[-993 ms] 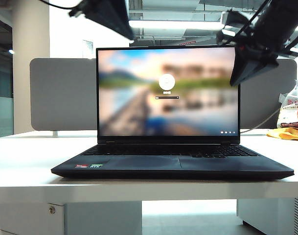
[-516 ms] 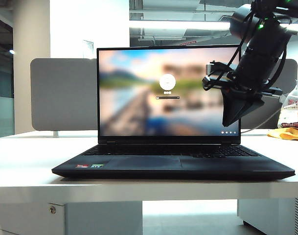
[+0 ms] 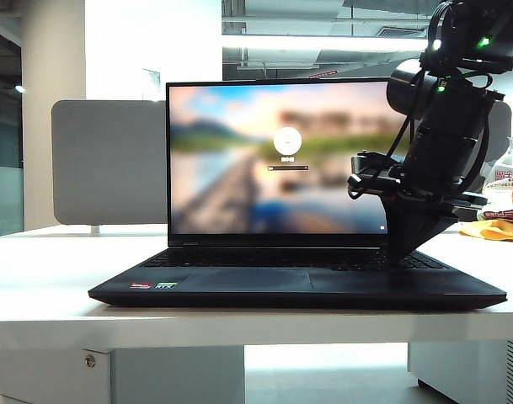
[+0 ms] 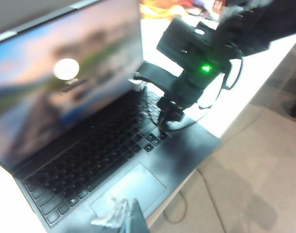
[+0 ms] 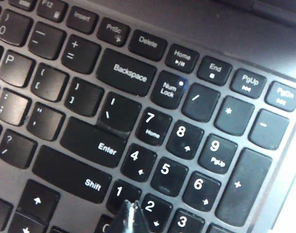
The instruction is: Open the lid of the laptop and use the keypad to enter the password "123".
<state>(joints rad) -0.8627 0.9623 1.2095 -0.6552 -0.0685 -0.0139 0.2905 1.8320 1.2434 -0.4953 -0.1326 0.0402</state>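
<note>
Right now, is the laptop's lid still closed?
No, the lid stands upright with its lit login screen facing the exterior camera, while the right gripper points at the keypad beside the 1 key.

right arm [image 3: 446, 126]: black, bulky housings | green indicator lights | looped black cables | right gripper [image 5: 130, 213]: dark tapered tip | left gripper [image 4: 126, 218]: dark, silvery-patched fingertips

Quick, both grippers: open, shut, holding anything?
Left gripper: shut, empty, above the laptop's front edge.
Right gripper: shut, empty, tip at the keypad's 1 and 2 keys.
</note>
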